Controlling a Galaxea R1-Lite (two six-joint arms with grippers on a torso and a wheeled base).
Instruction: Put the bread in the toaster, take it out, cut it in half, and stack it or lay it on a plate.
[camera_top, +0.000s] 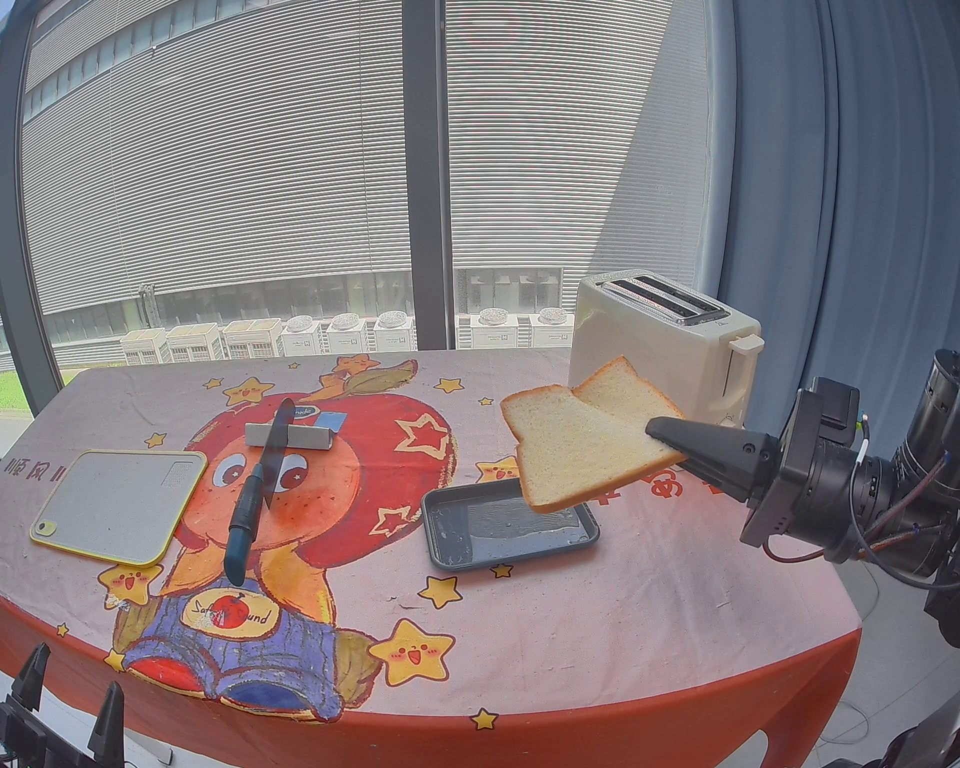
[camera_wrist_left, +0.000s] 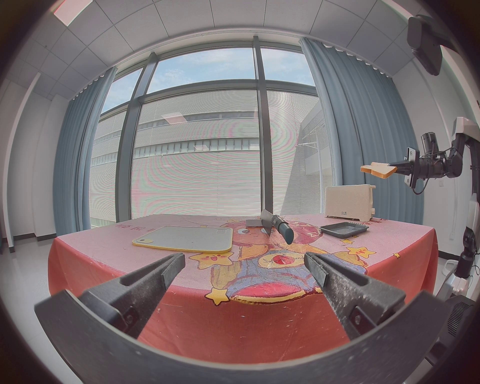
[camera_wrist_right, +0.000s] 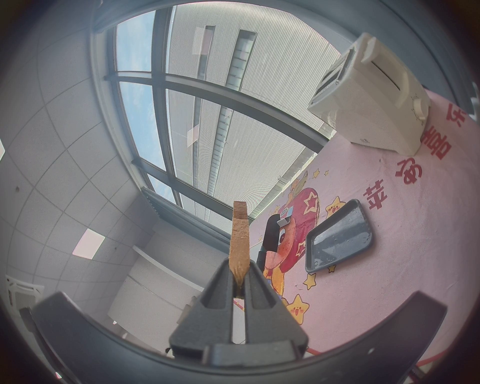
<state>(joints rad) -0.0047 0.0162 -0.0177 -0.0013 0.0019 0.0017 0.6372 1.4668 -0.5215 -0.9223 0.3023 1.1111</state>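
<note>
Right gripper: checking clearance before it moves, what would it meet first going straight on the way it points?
Probably nothing: the right gripper, holding the bread, points sideways well above the table; its way looks free, depth unclear.

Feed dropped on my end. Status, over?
Right gripper shut on white sliced bread, held aloft beside cream two-slot toaster. Left gripper open, low at near edge of table. Toaster slots unblocked.

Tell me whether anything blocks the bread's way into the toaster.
Nothing visible does. The right gripper holds the bread in the air, higher than the toaster. Its two top slots look open and empty, and nothing stands between them and the bread.
</note>
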